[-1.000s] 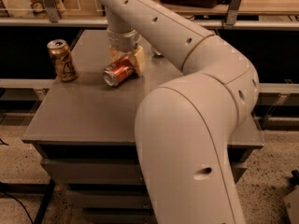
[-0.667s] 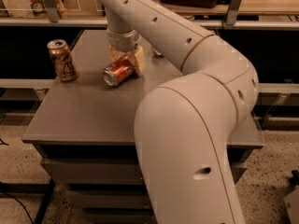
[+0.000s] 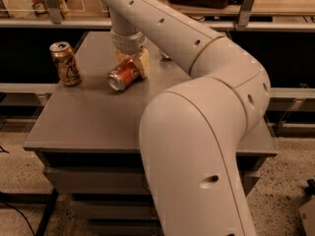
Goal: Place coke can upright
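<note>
The coke can [image 3: 122,76] is orange-red with a silver end. It lies on its side on the grey table [image 3: 93,117], its end facing front-left. My gripper [image 3: 132,65] comes down from above at the table's back middle. Its tan fingers [image 3: 143,63] sit on either side of the can's rear half and are closing on it. The can's far end is hidden by the fingers.
A tan-gold can [image 3: 65,63] stands upright about a can's length left of the coke can. A small pale object [image 3: 165,56] peeks out behind my arm. My arm's large elbow covers the table's right half. A shelf rail runs behind the table.
</note>
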`<state>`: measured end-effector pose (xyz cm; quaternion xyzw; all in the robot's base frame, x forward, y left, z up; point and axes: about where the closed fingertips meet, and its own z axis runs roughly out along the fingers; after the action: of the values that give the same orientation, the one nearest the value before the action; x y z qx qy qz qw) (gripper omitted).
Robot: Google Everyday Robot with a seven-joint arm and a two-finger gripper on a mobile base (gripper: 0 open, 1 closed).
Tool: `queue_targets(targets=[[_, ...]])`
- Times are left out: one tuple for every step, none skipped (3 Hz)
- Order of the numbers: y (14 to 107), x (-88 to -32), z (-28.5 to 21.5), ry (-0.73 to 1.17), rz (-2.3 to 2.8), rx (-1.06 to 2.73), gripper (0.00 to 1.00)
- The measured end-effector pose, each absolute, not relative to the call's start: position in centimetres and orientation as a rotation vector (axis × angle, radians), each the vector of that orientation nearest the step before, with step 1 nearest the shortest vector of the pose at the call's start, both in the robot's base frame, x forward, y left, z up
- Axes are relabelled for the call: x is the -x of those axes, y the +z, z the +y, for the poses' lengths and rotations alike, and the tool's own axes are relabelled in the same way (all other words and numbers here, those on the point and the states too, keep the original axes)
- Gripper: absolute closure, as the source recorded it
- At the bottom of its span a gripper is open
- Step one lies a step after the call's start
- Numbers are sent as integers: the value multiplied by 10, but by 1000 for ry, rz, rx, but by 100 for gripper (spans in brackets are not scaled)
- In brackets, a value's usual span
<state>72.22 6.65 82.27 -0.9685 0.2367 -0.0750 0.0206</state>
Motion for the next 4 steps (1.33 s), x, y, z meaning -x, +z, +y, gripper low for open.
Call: queue_targets(targets=[[823,-723,67,-236,732,3000,86],[823,-723,67,-236,732,2999,100],[831,-721,62,-256,606,2946,100],[842,-703,49,-277,470,2878,100]])
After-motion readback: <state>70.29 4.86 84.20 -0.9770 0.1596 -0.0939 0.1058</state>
